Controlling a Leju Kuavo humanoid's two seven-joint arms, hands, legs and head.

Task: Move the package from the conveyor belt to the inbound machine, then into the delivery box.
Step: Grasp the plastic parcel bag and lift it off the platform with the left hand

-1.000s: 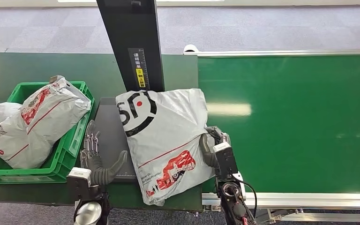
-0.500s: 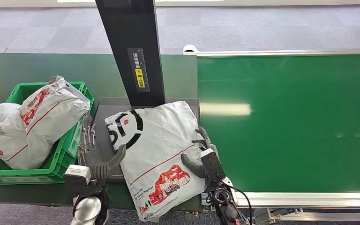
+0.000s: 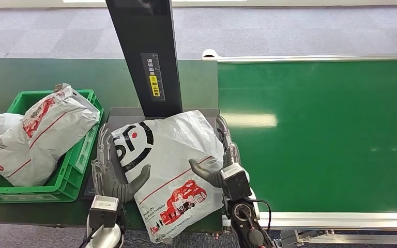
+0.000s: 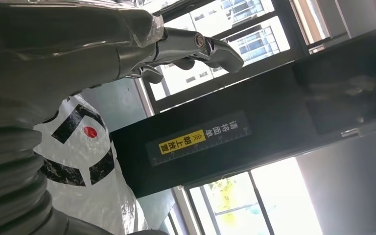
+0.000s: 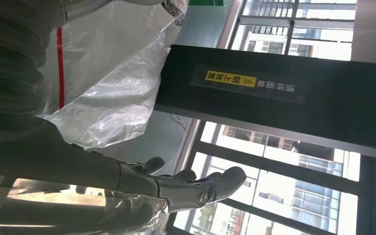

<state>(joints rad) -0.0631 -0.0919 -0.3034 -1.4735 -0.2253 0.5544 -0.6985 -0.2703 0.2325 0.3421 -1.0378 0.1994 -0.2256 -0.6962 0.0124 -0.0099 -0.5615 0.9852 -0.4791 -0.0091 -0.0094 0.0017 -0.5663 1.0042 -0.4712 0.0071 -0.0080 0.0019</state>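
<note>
Both hands are squeezing the package (image 3: 168, 168) from either side rn: left hand (image 3: 115, 175) w/ thumb lying on its near-left edge, fingers (image 3: 102, 150) reaching up along that side; right hand (image 3: 218, 163) doing the same opposite. Pkg is sitting between them on the inbound machine (image 3: 147, 57) platform, just below its black post. Left of the fingers, green delivery box (image 3: 77, 160) is holding 2 other bags (image 3: 41, 134). Conveyor belt (image 3: 320, 134) is lying right of them.
</note>
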